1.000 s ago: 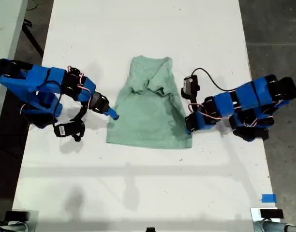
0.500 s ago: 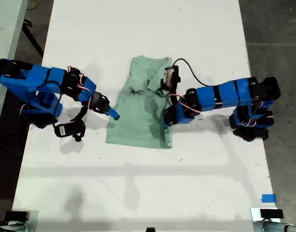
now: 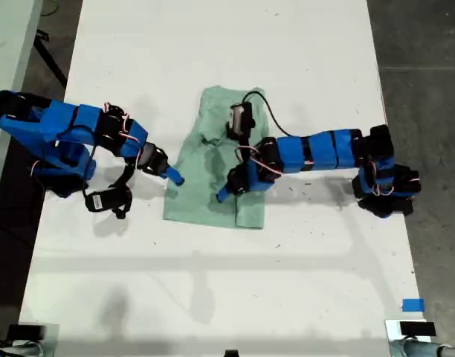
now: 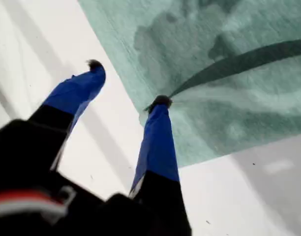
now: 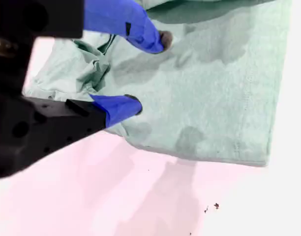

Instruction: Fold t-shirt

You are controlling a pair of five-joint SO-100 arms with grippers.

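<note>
White table [image 3: 213, 282] holds one t-shirt [image 3: 205, 178]; my first claw [image 4: 128, 83] spread at its edge; my second claw [image 5: 149, 71] spread over it.

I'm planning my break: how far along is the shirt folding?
Done: one side of the t-shirt is folded inward. In hand: my second tool is open over that fold, and my first tool is open at the opposite edge. Left: that side, then probably the lengthwise fold.

t-shirt [image 3: 213, 182]: middle hidden under an arm | collar end cut off in both wrist views
</note>
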